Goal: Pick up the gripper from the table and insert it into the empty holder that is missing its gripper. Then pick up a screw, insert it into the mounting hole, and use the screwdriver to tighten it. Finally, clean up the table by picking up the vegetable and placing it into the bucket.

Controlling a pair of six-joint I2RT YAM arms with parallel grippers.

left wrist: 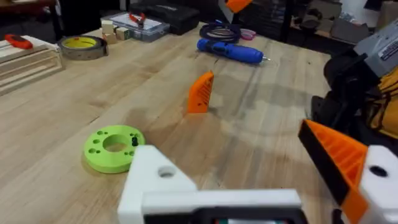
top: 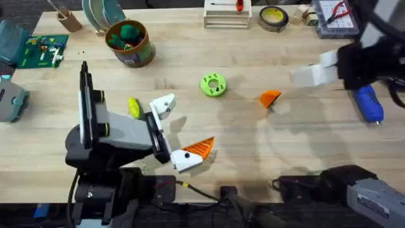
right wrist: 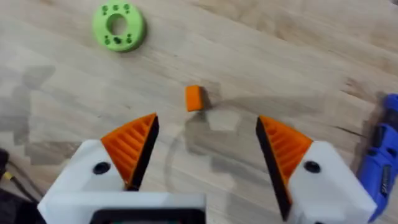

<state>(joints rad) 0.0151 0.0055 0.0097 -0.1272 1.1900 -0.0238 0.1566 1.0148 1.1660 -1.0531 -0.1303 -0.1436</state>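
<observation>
Table of pale wood planks lay under both my arms, and the small orange ribbed plastic wedge, the gripper, stood alone on it right of centre, touching nothing. My right gripper hung above it with its two white-and-orange fingers spread wide and holding nothing; in the right wrist view the wedge sat just ahead of the gap between them, nearly centred, a little toward the left-hand finger. I judged my right arm the nearer one for the pick. From the left wrist view the wedge stood up on its broad end, its long axis nearly vertical, its taper pointing upward.

My left gripper rested low near its base, jaws apart and empty. One side carried its orange finger; the other was the bare white angular plastic holder, the mount missing its wedge.

The blue pen-shaped powered screwdriver lay at the far right. The small yellow-green oblong toy vegetable lay just beside my left arm, and the round tin bucket stood farther back on the left. A bright green ring disc with holes sat between holder and wedge.
</observation>
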